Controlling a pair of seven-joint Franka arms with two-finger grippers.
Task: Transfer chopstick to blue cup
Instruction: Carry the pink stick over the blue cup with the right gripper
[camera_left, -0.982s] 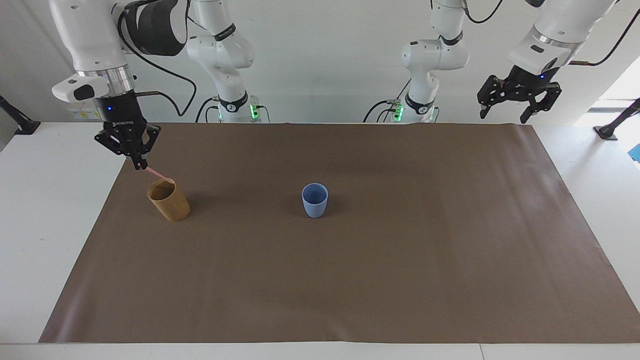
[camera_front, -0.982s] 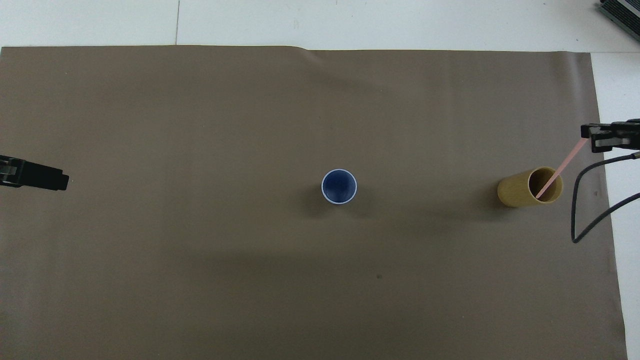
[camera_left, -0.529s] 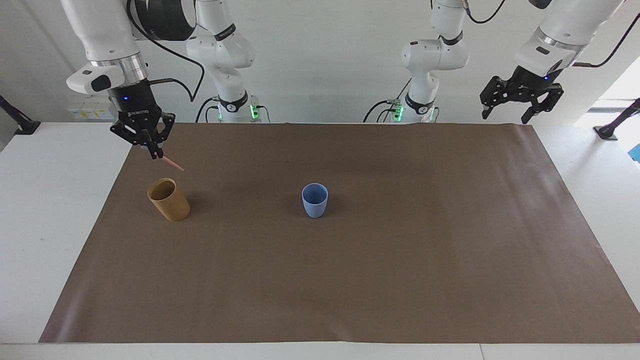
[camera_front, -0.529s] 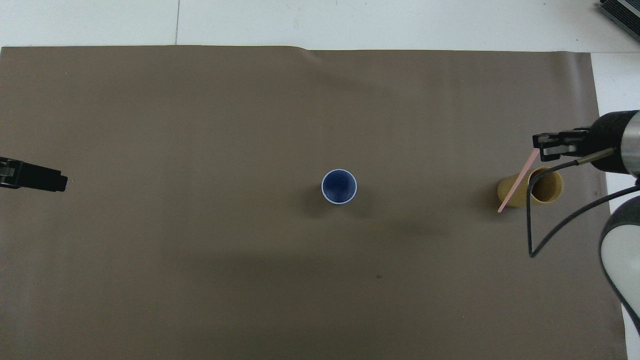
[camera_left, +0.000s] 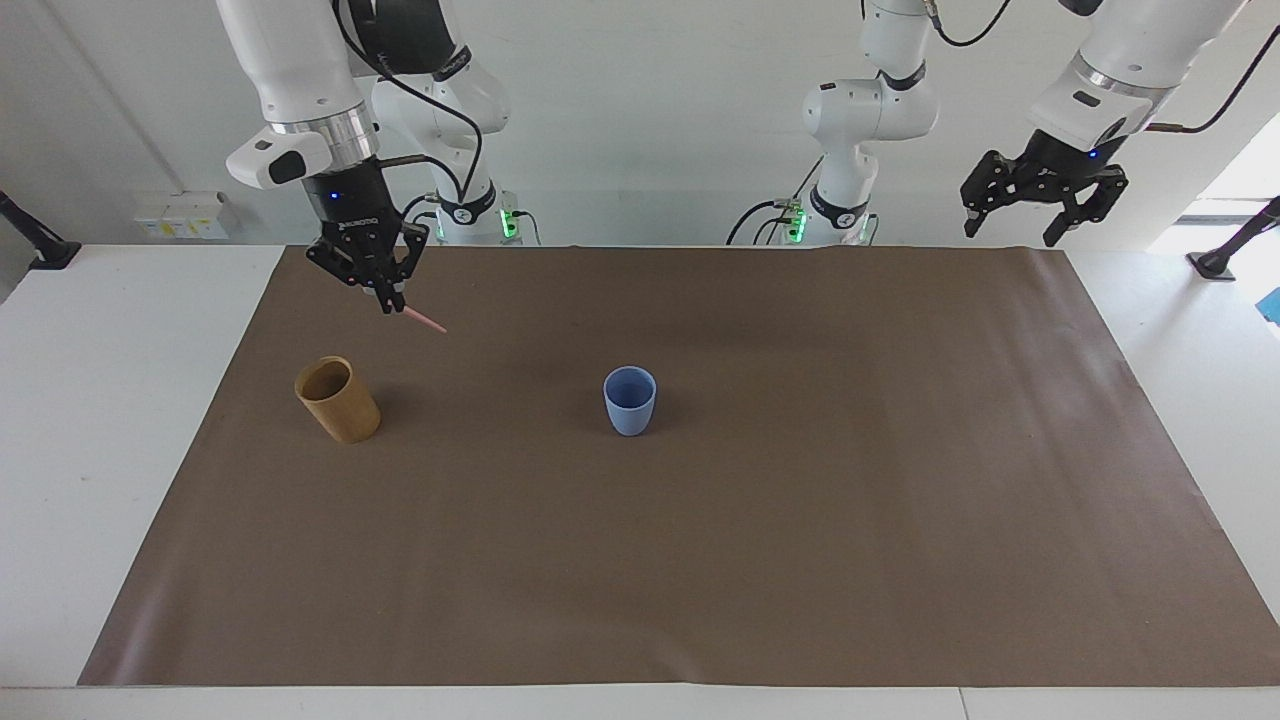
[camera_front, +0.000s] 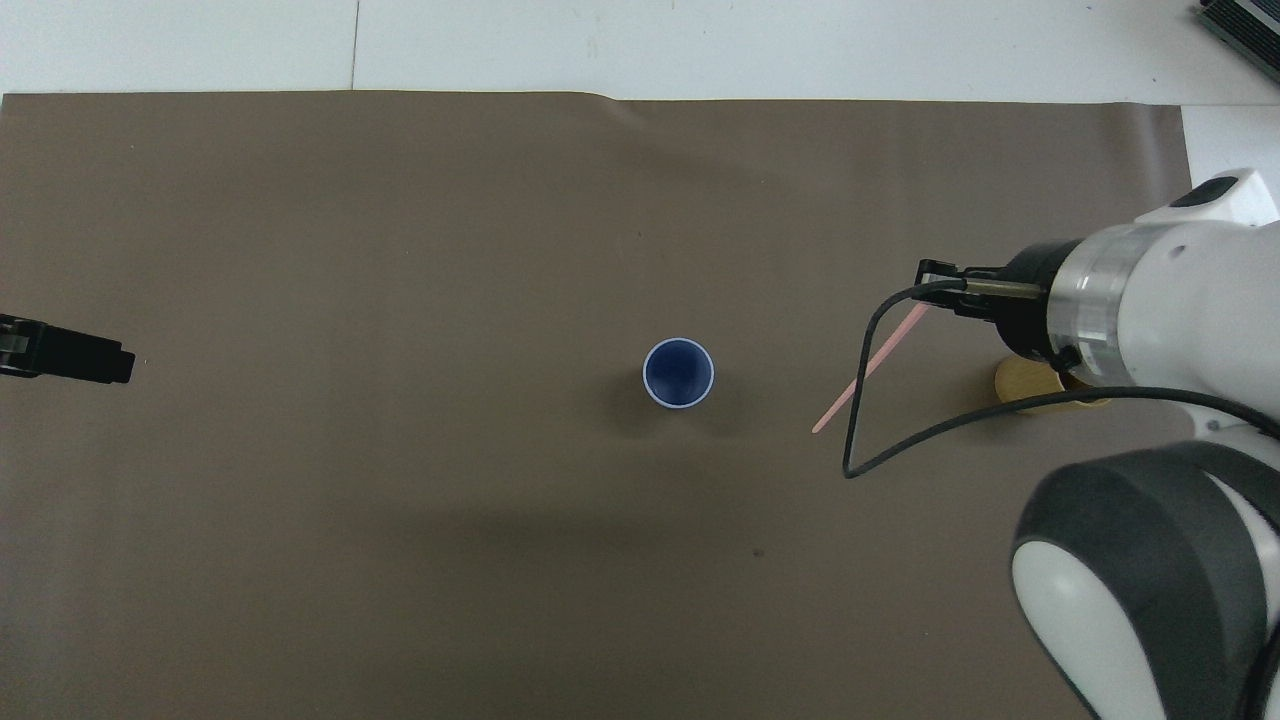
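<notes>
Right gripper (camera_left: 391, 300) up in air over brown mat (camera_left: 800, 560), above stretch between tan cup (camera_left: 338, 400) and blue cup (camera_left: 630, 400); fingertips pinched tight on upper end of chopstick (camera_left: 424, 321). Chopstick hangs slanted, lower end free, touching nothing. Blue cup upright near mat's middle, empty. Tan cup upright toward right arm's end of mat. Left gripper (camera_left: 1012, 214) waits raised over mat edge at left arm's end, jaws spread wide, holding nothing.
</notes>
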